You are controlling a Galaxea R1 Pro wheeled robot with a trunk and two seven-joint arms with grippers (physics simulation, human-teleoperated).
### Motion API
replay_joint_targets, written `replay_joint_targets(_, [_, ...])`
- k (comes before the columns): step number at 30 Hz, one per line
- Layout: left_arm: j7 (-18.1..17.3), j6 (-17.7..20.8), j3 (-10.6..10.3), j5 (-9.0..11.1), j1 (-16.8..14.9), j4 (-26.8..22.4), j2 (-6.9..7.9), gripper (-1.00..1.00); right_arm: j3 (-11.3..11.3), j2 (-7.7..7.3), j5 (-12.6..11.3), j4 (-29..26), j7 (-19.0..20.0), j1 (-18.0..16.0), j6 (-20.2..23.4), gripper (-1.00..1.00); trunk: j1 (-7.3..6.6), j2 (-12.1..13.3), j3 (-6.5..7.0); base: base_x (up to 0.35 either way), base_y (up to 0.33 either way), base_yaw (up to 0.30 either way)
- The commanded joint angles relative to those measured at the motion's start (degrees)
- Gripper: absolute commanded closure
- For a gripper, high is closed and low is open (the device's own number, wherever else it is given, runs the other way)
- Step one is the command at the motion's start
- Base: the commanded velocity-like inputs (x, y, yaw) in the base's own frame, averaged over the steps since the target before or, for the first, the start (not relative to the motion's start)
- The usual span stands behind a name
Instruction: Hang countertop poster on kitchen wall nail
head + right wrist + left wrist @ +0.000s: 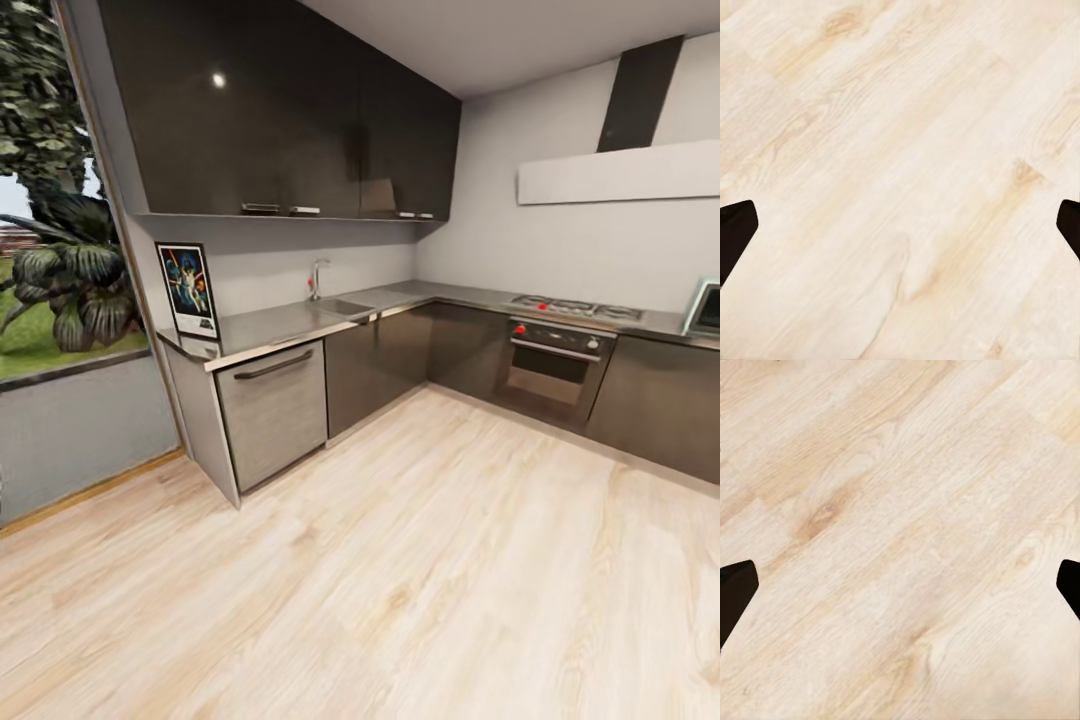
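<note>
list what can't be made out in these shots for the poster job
- Wall nail: too small to find on the wall in the head view.
- Poster: its logo is too small to read in the head view.
- Appliance at the counter's far end: cut off by the head view's right edge.
- Left tool and right tool: fingertips cut off by the wrist views' side edges.

The poster [188,290] stands on the kitchen countertop's [290,322] left end, sink [343,306] rightward.
</note>
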Motion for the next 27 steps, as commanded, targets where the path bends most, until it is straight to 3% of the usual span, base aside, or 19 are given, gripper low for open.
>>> replay_joint_targets(1, [-0.01,-0.11,0.03,0.01,0.01,-0.04,-0.01,-1.00,0.09,0.07,0.05,0.05,-0.22,-0.03,-0.19,-1.00,0.04,-0.02,-0.05,0.338,0.000,0.170])
replay_joint_targets(27, [-0.01,-0.09,0.03,0.01,0.01,0.08,-0.01,-1.00,0.11,0.90,0.03,-0.02,-0.66,-0.24,-0.33,-1.00,0.04,-0.02,-0.05,0.338,0.000,0.280])
